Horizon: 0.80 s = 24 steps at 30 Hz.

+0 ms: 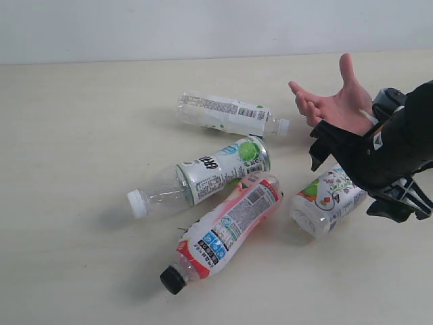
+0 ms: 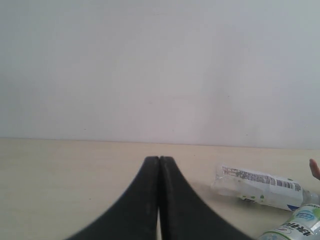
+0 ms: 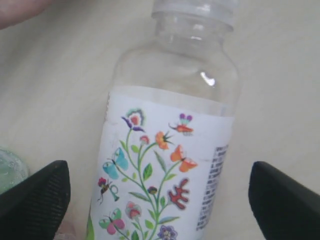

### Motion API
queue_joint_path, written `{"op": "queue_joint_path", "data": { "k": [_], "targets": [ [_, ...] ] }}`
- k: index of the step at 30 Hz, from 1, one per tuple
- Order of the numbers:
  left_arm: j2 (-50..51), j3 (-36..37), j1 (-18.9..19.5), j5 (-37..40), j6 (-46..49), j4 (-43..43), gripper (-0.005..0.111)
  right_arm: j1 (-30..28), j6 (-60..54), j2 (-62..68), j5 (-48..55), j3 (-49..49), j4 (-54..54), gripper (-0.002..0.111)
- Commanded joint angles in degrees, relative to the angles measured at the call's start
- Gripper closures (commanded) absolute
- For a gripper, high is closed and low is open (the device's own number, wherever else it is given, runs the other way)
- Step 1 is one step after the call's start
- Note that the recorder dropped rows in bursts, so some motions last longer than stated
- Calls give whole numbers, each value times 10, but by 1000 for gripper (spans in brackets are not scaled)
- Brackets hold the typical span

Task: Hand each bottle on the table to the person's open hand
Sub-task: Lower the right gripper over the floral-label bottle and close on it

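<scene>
Beige table [image 1: 67, 271] meeting white wall [image 1: 203, 27] at twelve o'clock, four bottles [image 1: 223, 172] lying centrally, left gripper [image 2: 159, 170] jaws pressing together, right gripper [image 3: 160, 197] jaws standing spread.

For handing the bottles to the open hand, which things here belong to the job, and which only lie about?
Belong to the job: floral bottle, pink-red bottle, green-lime bottle, barcode bottle, open hand, right gripper, table.
Only lying about: no loose thing visible; only the wall behind.
</scene>
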Motion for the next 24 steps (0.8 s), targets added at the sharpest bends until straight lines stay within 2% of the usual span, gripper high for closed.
{"op": "queue_joint_path", "data": {
  "k": [1,4,7,8,12,15,17,20,24],
  "targets": [
    [-3,2,2,-1,0,-2,107,2,0,0,-4,1,-5,18],
    [-3,2,2,-1,0,-2,107,2,-3,0,-4,1,-8,23],
    [-3,2,2,-1,0,-2,107,2,-4,0,8,1,-9,43],
    [-3,2,2,-1,0,-2,107,2,-4,0,8,1,-9,45],
    [-3,2,2,-1,0,-2,107,2,-4,0,24,1,-21,36],
    [-3,2,2,-1,0,-2,107,2,-6,0,28,1,-29,39],
    [-3,2,2,-1,0,-2,107,2,-10,0,30,1,-29,53],
    [-3,2,2,-1,0,-2,107,2,-10,0,52,1,-38,82],
    [-3,2,2,-1,0,-2,107,2,-26,0,85,1,-50,106]
  ]
}}
